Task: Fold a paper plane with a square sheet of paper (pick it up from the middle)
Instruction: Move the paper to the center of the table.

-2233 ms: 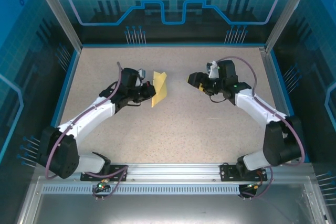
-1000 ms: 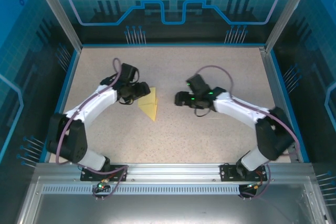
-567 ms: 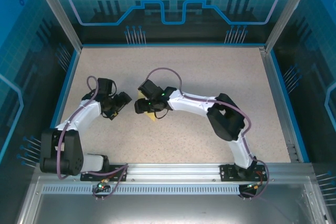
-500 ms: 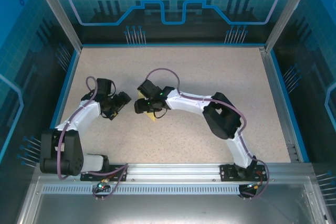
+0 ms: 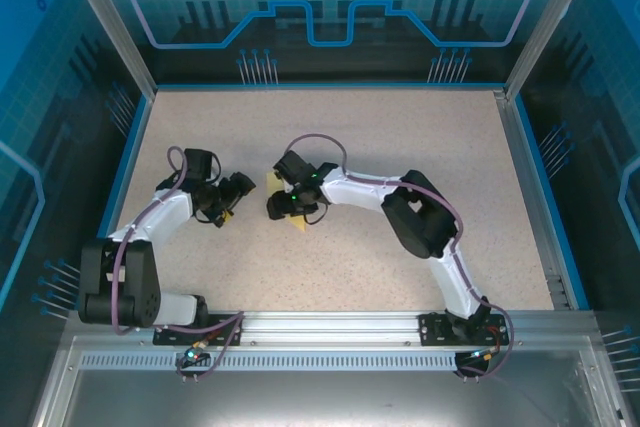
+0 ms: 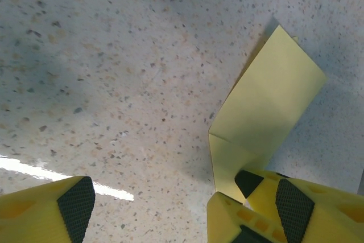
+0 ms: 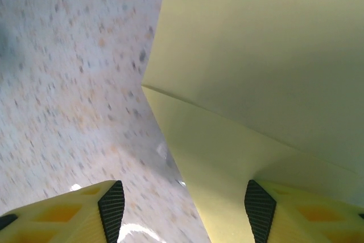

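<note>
Fingers of the right gripper, partly open and clamping nothing, straddle an edge of the folded yellow paper lying left of centre on the table; the left gripper, wide open and empty, waits just beside it.

The left arm rises from its base along the left side, forearm angled rightward, wrist low over the worktop. The left pincer points toward the middle, jaws standing wide apart. The right arm reaches far across, sharply folded at the elbow, forearm running leftward past the centre. The right pincer sits near the left one, tilted downward, jaws parted, its black-padded fingertips close above the worktop
</note>
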